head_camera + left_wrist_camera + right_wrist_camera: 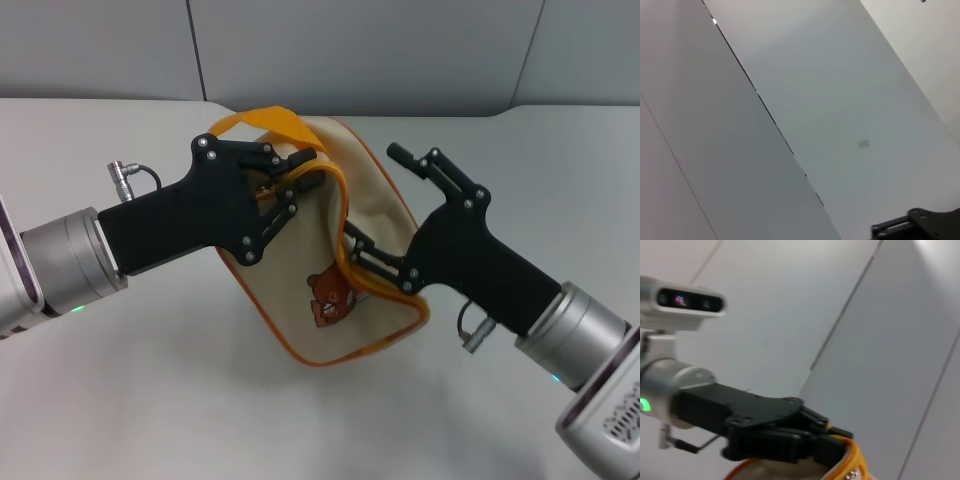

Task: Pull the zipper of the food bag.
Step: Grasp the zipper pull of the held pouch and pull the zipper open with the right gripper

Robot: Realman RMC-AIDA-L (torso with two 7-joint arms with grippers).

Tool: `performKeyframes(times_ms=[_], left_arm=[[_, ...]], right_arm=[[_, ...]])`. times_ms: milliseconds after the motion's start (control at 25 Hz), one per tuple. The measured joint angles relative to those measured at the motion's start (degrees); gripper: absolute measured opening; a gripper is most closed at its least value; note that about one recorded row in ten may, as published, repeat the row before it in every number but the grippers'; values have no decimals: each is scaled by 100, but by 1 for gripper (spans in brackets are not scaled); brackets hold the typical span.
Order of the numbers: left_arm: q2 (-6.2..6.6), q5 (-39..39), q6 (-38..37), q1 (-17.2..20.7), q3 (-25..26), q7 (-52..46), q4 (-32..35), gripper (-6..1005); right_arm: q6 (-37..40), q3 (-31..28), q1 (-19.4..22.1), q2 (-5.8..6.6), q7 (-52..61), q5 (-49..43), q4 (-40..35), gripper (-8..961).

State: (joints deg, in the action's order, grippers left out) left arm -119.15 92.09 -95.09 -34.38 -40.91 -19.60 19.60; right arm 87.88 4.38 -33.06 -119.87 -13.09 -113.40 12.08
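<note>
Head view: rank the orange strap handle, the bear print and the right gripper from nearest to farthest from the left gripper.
1. Orange strap handle: looped right at the left gripper, at the food bag's top.
2. Bear print: lower, on the bag's near face.
3. Right gripper: across the bag, on its right side; close to the bear, nearly tied.

Only the left gripper's fingertips are buried against the food bag (340,270), the left gripper (290,185) covering the zipper's (335,215) upper end, its pull tab hidden.

A pale grey table (120,400) carries the food bag (375,215) (tilted)
</note>
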Motion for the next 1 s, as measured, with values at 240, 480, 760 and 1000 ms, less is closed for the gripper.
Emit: performKeyframes(times_ms=[240,480,760,1000], left_arm=[[-3,8,-4,16,-8,0,-1,111],[-3,10,-17,25,-15,0,0,111],[-3,2,-21,12,-15,0,-3,110],[-3,-17,-22,15,-14,0,-8,112]], right_arm=[[-336,-295,-78,-1,-44,3,174,776],[-426,-233,-114,-1,-166,-41,244,639],[-431,-218,-69,-1,-751,-63,440,433],[-441,-221,-46,-1,-970,-120,515,294]])
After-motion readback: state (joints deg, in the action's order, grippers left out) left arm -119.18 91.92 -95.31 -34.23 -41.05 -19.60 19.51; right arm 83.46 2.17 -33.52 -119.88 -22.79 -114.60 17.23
